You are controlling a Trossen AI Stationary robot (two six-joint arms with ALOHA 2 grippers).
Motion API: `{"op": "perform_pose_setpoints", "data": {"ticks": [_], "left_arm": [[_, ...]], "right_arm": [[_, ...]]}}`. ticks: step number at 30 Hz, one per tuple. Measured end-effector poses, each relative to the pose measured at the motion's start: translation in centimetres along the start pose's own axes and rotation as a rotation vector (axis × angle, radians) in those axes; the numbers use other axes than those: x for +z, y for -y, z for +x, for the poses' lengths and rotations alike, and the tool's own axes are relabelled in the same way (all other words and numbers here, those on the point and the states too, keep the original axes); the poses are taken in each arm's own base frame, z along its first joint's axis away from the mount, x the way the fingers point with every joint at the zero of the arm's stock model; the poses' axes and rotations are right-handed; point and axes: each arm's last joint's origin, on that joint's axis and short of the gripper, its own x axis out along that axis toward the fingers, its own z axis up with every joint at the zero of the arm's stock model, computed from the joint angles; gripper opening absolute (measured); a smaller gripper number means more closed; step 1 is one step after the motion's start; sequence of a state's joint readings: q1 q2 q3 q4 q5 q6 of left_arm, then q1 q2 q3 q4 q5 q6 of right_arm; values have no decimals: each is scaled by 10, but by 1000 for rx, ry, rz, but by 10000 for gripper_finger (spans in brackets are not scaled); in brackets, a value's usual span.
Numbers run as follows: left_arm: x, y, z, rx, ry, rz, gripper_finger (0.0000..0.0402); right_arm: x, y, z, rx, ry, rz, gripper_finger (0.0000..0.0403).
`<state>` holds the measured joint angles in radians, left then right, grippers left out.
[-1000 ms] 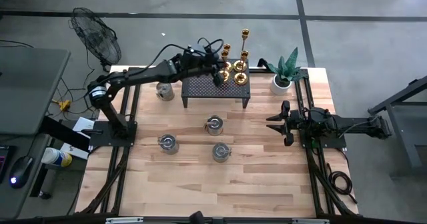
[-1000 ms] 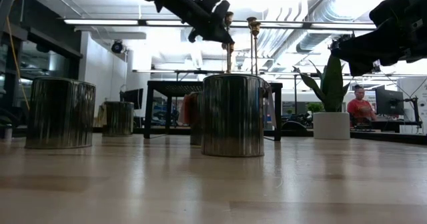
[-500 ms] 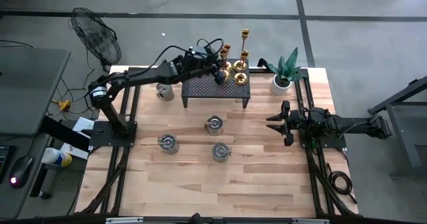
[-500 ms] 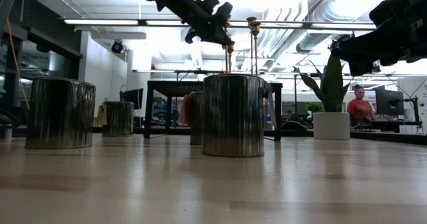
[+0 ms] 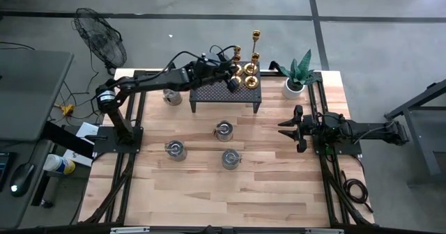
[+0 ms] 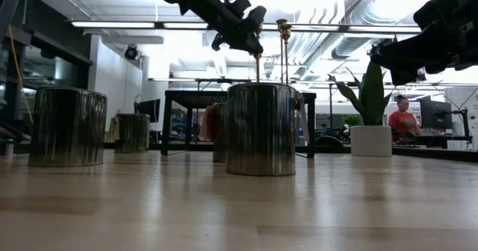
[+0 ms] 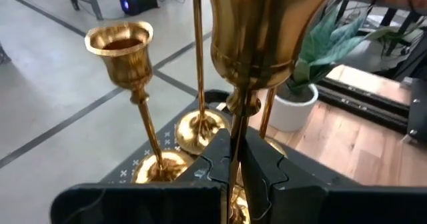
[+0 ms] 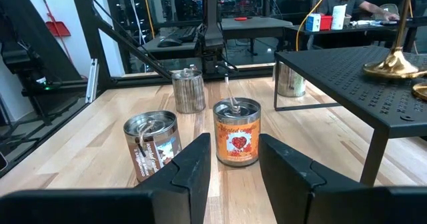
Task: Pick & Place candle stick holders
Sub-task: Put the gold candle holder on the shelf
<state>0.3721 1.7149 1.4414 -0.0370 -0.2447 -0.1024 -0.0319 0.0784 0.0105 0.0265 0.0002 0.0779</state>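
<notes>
Left end effector (image 7: 235, 167) clamped tight on the slender stem of a shiny brass candlestick holder (image 7: 267, 37), now shifted further along over the black perforated stand (image 5: 223, 92), among the other brass holders (image 5: 249, 70). Placement looks close. Held base partly hidden. Right end effector (image 8: 233, 161) parked, half-open, empty.

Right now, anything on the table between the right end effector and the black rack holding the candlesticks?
Bare wood only. In the high view the right end effector hangs open beside the black rack, nothing between; the cans lie farther left.
</notes>
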Motion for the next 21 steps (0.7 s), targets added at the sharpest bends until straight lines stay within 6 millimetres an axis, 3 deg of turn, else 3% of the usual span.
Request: {"op": "perform_pose_setpoints", "data": {"ticks": [21], "left_arm": [[-2,1,3,8,-6,2,7]], "right_arm": [[0,0,0,0,0,0,117]]}}
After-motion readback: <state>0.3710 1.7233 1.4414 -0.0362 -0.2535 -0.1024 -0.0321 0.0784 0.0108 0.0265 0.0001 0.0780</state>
